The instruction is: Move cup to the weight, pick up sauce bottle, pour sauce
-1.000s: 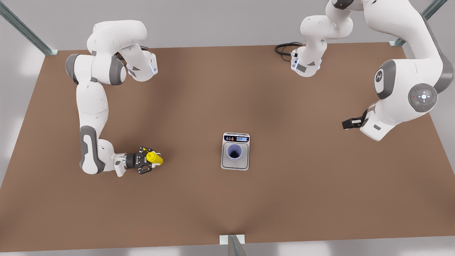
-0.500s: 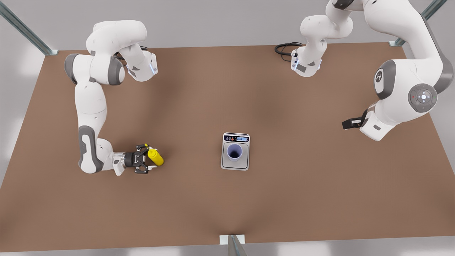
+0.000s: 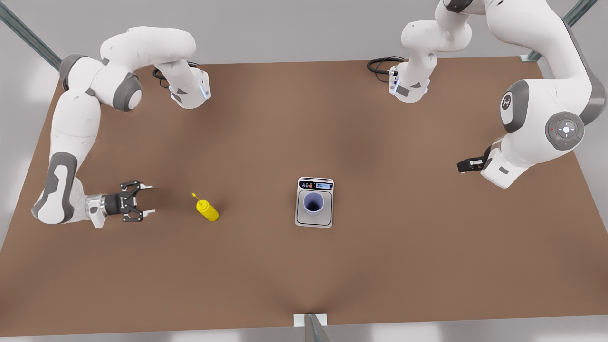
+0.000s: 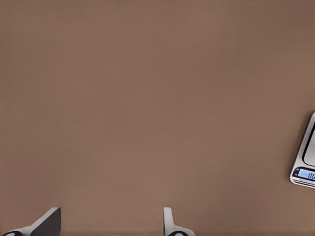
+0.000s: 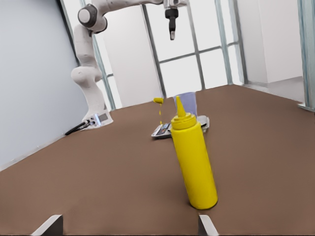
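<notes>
Yellow and bright, the sauce bottle (image 3: 208,211) stood free on the brown worktop (image 3: 380,266), roughly halfway between the edge at the front view's left and the weight (image 3: 313,222). Nothing held it. In my right wrist view the sauce bottle (image 5: 194,164) stood on its base, leaning slightly, with its pointed nozzle up.

My right claw (image 3: 149,200) lay low over the worktop near that same edge, at the front view's left. It was turned toward the bottle but clearly apart from it. Its jaws were spread wide and held nothing, and in the right wrist view the bottle stood beyond both fingertips (image 5: 49,223).

The weight sat near the middle of the worktop, a little toward the edge that carries the metal post (image 3: 313,327). Its dark display strip was turned toward the far edge. The cup (image 3: 313,203) stood upright on the weighing plate, inside the plate's outline with its mouth open upward. From my right wrist, the cup (image 5: 187,105) and the weight (image 5: 162,132) showed behind the bottle.

My left claw (image 3: 468,165) waited high above the worktop, toward the edge at the front view's right and well apart from everything. Its fingertips (image 4: 49,223) were parted and empty. One corner of the weight (image 4: 306,162) showed in the left wrist view.
</notes>
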You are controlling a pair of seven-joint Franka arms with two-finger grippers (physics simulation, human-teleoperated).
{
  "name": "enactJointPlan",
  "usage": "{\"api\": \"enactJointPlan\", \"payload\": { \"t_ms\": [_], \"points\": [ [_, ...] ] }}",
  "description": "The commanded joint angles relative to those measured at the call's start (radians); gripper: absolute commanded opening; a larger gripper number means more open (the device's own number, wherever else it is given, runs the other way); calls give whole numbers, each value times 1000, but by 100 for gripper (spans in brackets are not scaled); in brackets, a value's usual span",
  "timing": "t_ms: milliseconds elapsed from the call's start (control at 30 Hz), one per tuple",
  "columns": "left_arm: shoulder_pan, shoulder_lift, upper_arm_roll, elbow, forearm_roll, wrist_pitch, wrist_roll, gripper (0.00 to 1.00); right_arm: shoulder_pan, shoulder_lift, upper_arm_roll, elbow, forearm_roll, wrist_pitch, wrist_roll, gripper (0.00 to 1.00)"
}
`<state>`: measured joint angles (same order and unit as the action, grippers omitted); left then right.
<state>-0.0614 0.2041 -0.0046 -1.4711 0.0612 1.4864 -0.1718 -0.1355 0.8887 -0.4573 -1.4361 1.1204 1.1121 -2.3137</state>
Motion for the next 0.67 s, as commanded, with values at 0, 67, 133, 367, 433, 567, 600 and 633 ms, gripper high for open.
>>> {"api": "enactJointPlan", "payload": {
  "t_ms": [0, 67, 133, 367, 433, 567, 600, 633],
  "points": [
    [0, 0, 0, 0, 0, 0, 0, 100, 2, -7, -1, 32, -25, 0, 32, 100],
    [0, 0, 0, 0, 0, 0, -2, 100, 25, -51, -7, 187, -146, 12, 241, 100],
    [0, 0, 0, 0, 0, 2, -2, 100, 117, -91, -70, 304, -235, 25, 468, 100],
    [0, 0, 0, 2, 0, 3, -2, 100, 249, -327, 41, 301, -703, 389, 1520, 100],
    [0, 0, 0, 0, 0, 2, -2, 100, 70, -507, 424, 149, -1048, 449, 1984, 100],
    [0, 0, 0, 2, 0, 2, -2, 100, 71, -651, 450, -21, -1041, 511, 2174, 100],
    [0, 0, 0, 0, 0, 2, -2, 100, 77, -654, 450, -20, -1041, 509, 2174, 100],
    [0, 0, 0, 0, 0, 2, -2, 100, 79, -656, 450, -21, -1041, 511, 2173, 100]
  ]
}}
